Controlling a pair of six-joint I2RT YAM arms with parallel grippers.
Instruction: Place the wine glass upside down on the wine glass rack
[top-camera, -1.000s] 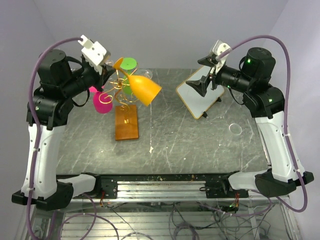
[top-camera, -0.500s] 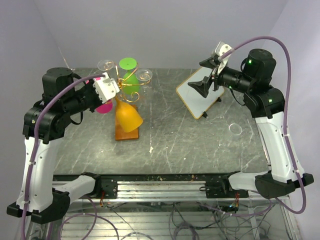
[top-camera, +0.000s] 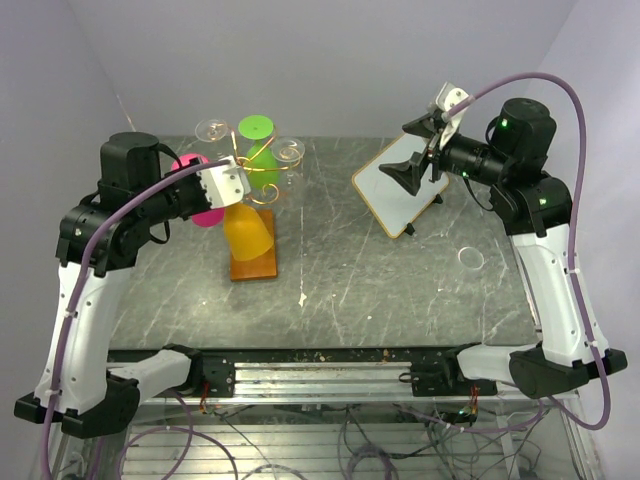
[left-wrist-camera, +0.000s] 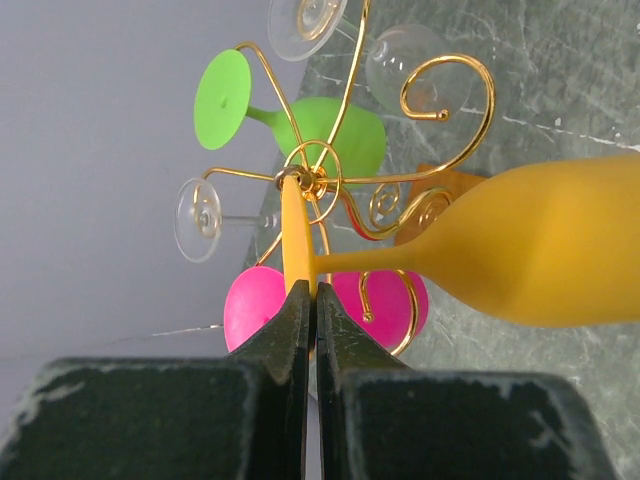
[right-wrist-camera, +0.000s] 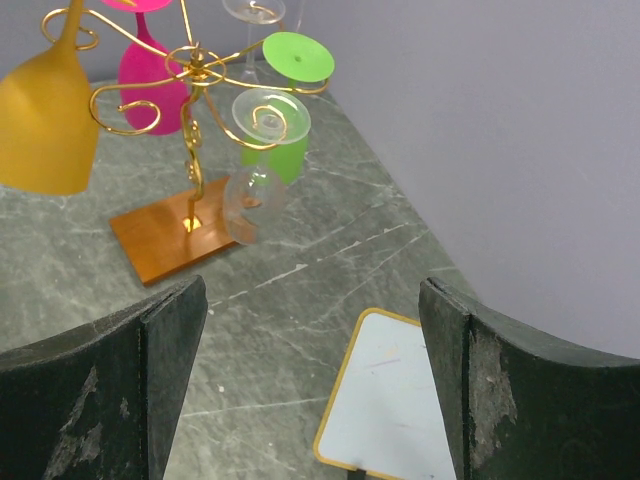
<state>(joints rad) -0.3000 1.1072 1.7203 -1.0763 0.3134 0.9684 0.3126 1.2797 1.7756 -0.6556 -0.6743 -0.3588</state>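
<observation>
The yellow-orange wine glass (top-camera: 247, 232) hangs bowl down beside the gold wire rack (top-camera: 258, 185). My left gripper (top-camera: 232, 183) is shut on its foot. In the left wrist view the fingers (left-wrist-camera: 290, 320) pinch the edge-on foot (left-wrist-camera: 295, 225), which reaches up to the rack's hub (left-wrist-camera: 312, 180). The stem runs right to the bowl (left-wrist-camera: 545, 245), past a gold curl. A green glass (left-wrist-camera: 330, 130), a pink glass (left-wrist-camera: 385, 300) and clear glasses (left-wrist-camera: 200, 218) hang on other arms. My right gripper (top-camera: 408, 148) is open, far to the right, holding nothing.
The rack stands on an orange-brown base plate (top-camera: 254, 262). Under the right gripper (right-wrist-camera: 310, 300) lies a white board with a yellow rim (right-wrist-camera: 395, 405). A small white ring (top-camera: 470, 257) lies on the grey marble table (top-camera: 360, 290) at the right. Walls close the back and both sides.
The left arm lowered and turned the yellow-orange glass from pointing sideways to hanging bowl down against the rack. The right arm has barely moved.
</observation>
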